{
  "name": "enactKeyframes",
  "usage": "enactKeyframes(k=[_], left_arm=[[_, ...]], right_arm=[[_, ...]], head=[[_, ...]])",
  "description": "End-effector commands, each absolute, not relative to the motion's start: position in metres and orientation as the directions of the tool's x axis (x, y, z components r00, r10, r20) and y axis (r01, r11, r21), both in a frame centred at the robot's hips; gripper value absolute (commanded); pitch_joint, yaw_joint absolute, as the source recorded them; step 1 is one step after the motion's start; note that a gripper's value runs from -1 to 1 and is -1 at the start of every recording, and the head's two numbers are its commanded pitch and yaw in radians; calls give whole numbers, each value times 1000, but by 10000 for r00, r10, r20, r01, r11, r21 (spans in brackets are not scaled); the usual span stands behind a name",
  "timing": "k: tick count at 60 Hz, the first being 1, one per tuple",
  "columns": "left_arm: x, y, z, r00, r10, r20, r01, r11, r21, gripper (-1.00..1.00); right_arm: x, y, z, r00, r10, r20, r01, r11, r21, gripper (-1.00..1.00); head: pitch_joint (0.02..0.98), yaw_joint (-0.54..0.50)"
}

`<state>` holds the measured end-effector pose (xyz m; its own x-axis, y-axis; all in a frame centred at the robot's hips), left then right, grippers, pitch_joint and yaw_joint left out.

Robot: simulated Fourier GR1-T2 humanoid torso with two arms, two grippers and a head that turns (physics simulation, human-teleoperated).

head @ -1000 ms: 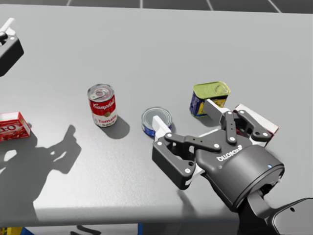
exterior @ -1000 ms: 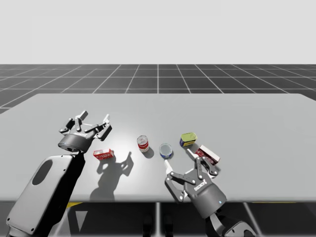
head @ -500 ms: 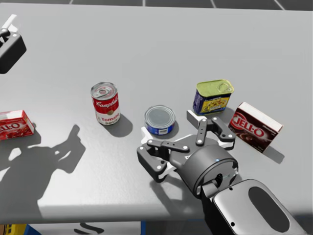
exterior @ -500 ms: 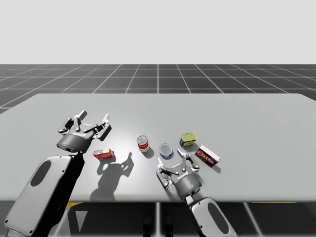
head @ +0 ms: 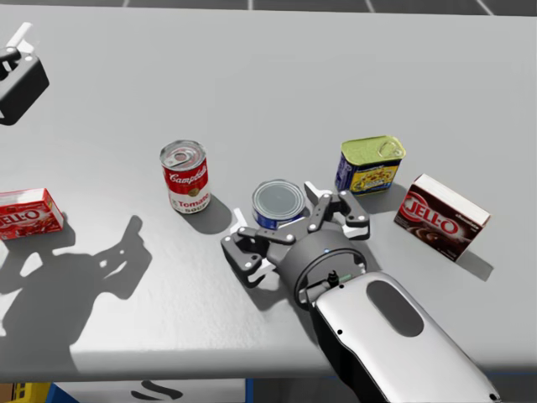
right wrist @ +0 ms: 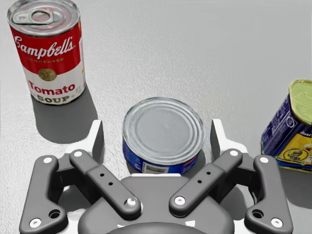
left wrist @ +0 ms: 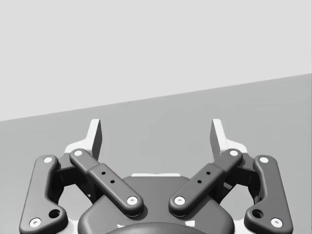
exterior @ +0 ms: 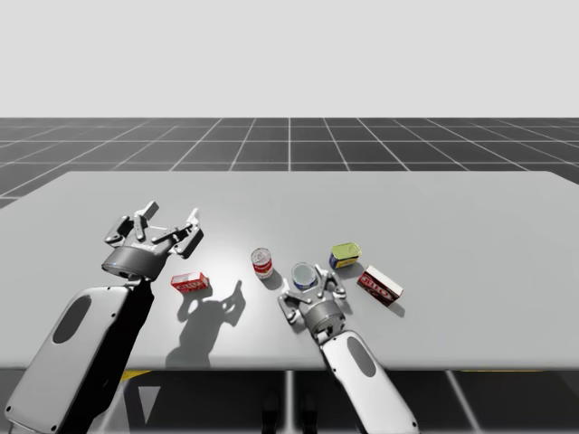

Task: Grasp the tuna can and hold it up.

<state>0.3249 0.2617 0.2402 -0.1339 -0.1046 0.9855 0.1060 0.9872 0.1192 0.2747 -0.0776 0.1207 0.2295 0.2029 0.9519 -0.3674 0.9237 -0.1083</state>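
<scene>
A flat grey desk [exterior: 452, 226] holds everything. The short round blue tuna can with a silver lid [head: 278, 204] sits low in the middle of the high view. My right hand [right wrist: 157, 131] is wide open, with one finger on each side of the can and small gaps between. A tall red and white can [head: 186, 176] stands left of it in the head view. My left hand [exterior: 167, 221] is on the left of the high view, above the desk, wide open and holding nothing.
</scene>
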Motion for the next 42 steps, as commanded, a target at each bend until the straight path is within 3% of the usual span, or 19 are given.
enactKeyframes(k=[1,12,13,14,15,17,27,42], left_arm=[[324,261,241,-1326,-1057,9855,1072,9869,1203,-1000],[324,261,240,-1283,-1092,9857,1109,9861,1237,-1000],[324,261,240,-1286,-1092,9857,1111,9861,1238,-1000],[324,261,240,-1288,-1092,9856,1112,9861,1238,-1000],[324,261,240,-1289,-1093,9856,1112,9860,1239,-1000],[324,261,241,-1296,-1093,9855,1121,9859,1241,-1000],[323,260,240,-1306,-1100,9853,1140,9856,1251,-1000],[322,256,239,-1297,-1155,9848,1201,9841,1312,-1000]], right_arm=[[284,-75,111,2424,2324,9419,-3504,9263,-1384,-1000],[289,-75,102,2575,2506,9332,-3650,9195,-1462,-968],[288,-75,102,2526,2505,9346,-3556,9223,-1511,-734],[287,-76,101,2409,2559,9362,-3415,9253,-1651,13],[287,-76,100,2377,2583,9364,-3380,9257,-1695,442],[285,-77,101,2481,2453,9372,-3475,9256,-1502,1000],[284,-78,100,2566,2464,9346,-3482,9256,-1484,1000],[282,-80,100,2665,2422,9329,-3480,9268,-1413,1000]], head=[[865,-47],[864,-50],[864,-51],[864,-51],[863,-51],[864,-52],[838,-50],[620,-37]])
